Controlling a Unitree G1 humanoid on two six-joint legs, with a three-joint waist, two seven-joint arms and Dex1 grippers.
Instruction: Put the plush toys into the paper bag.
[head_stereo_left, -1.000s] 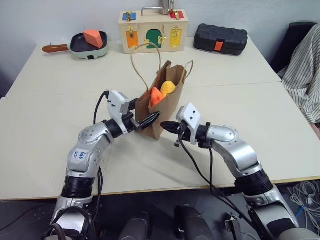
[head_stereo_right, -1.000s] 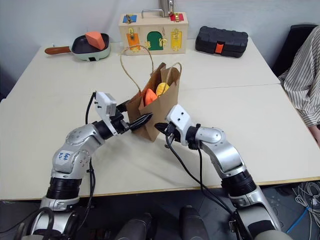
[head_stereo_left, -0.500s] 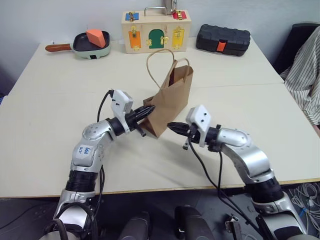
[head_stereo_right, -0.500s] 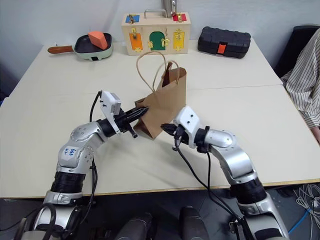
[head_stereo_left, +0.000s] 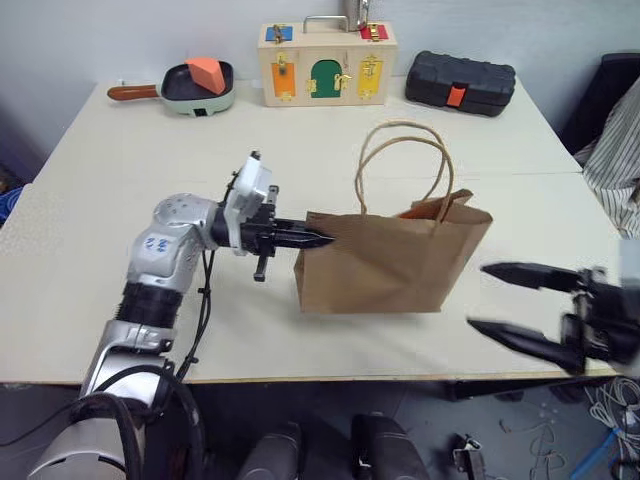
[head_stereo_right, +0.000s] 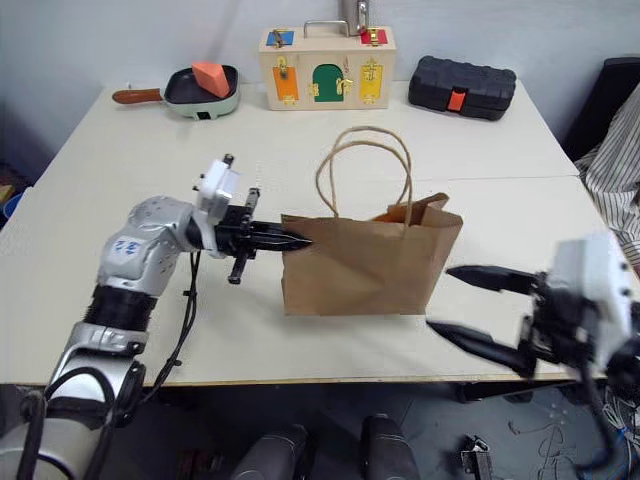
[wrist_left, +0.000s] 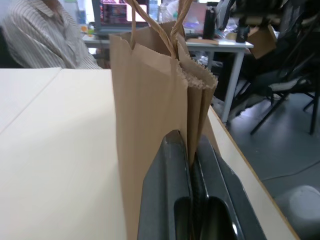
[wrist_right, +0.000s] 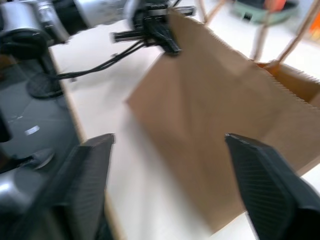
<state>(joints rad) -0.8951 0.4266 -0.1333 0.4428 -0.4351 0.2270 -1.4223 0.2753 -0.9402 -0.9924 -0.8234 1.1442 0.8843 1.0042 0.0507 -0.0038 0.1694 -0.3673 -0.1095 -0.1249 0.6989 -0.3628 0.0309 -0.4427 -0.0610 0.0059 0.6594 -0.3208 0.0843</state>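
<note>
Paper bag (head_stereo_left: 385, 262) near table's (head_stereo_left: 100, 270) front edge.

We see the paper bag (head_stereo_left: 385, 262) as matt brown kraft paper, faintly creased, with a saw-toothed top edge and two tan twisted-cord handles (head_stereo_left: 402, 165). The left pincer (head_stereo_left: 310, 239) has smooth, glossy black plastic fingers (wrist_left: 170, 200); the arm behind it is brushed silver metal with a white plastic housing. The right pincer (head_stereo_right: 470, 310) has matt black fingers too. The table (head_stereo_left: 120, 230) is a smooth, matt cream laminate. At 12 o'clock on the table stands a box (head_stereo_left: 328, 62) of pale unvarnished wood with shiny metal latches; at 1 o'clock a black case (head_stereo_left: 460, 82) of textured hard plastic; at 11 o'clock a pan (head_stereo_left: 196, 88) with a matt dark inside and a wooden handle.
</note>
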